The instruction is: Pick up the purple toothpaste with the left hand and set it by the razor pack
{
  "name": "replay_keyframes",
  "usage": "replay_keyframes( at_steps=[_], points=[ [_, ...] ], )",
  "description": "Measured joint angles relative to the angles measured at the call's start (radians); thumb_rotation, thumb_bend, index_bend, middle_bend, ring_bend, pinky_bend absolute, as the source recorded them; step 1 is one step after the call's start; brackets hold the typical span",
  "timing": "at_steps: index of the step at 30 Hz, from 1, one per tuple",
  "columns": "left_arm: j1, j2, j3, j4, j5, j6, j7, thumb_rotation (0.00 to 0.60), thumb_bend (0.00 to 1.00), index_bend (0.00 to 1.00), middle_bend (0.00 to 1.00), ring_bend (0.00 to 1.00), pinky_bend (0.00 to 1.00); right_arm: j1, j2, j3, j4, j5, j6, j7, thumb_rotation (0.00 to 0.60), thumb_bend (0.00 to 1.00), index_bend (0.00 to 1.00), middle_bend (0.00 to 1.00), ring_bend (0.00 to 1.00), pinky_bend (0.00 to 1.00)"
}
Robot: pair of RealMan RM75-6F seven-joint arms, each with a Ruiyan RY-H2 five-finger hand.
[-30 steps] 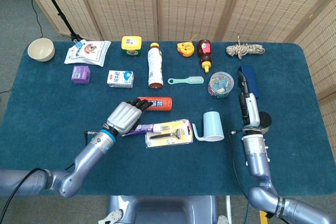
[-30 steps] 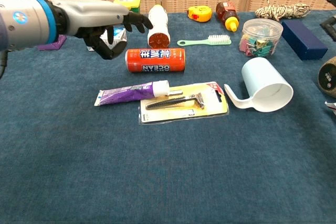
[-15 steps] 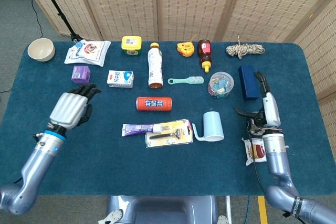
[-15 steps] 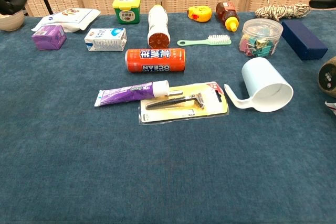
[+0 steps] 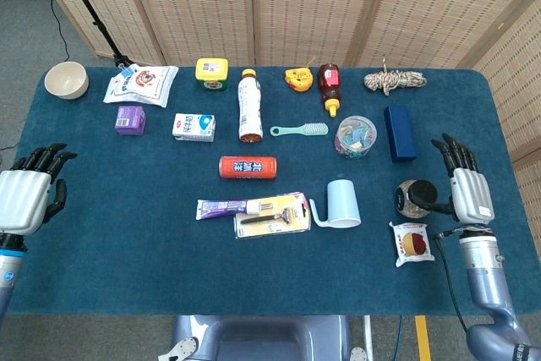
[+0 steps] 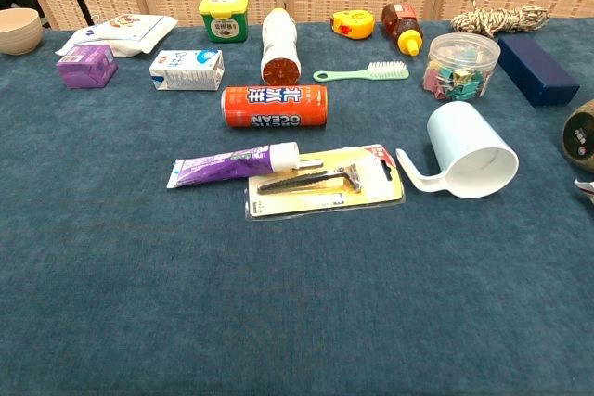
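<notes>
A: Desk (image 6: 111, 322) cloth is showing dark teal blue. Purple toothpaste (image 6: 223, 167) is showing purple with a white cap; razor pack (image 6: 325, 180) is showing a yellow card.

B: Can (image 6: 274, 106) is reading orange with a blue band and white letters. Mug (image 6: 469, 150) is looking pale blue, brush (image 6: 362, 71) mint green, box (image 6: 536, 69) navy.

A: Left robot hand (image 5: 24, 196) is showing silver with black fingers; right robot hand (image 5: 467, 185) too.

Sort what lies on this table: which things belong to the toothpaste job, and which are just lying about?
Job: purple toothpaste, razor pack, left hand.

Lying about: orange can, blue mug, green brush, milk carton, rope, bowl.
</notes>
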Motion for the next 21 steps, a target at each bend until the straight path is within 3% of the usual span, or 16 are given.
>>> replay_keyframes(
  at_steps=[7,13,21],
  points=[
    [0.124,0.000,0.033,0.041,0.057,0.051,-0.080,0.600,0.67,0.26,0.20,0.19,0.32,-0.069,0.050,-0.066,-0.072,-0.020,0.092,-0.152,0.600,0.00,0.11,0.04,0.00,0.00],
    [0.212,0.006,0.043,0.064,0.088,0.096,-0.137,0.600,0.67,0.25,0.20,0.19,0.32,-0.136,0.082,-0.108,-0.132,-0.041,0.176,-0.200,0.600,0.00,0.11,0.04,0.00,0.00],
    [0.266,-0.005,0.041,0.084,0.134,0.115,-0.163,0.600,0.67,0.26,0.20,0.19,0.31,-0.172,0.106,-0.144,-0.159,-0.067,0.207,-0.234,0.600,0.00,0.09,0.03,0.00,0.00]
  ],
)
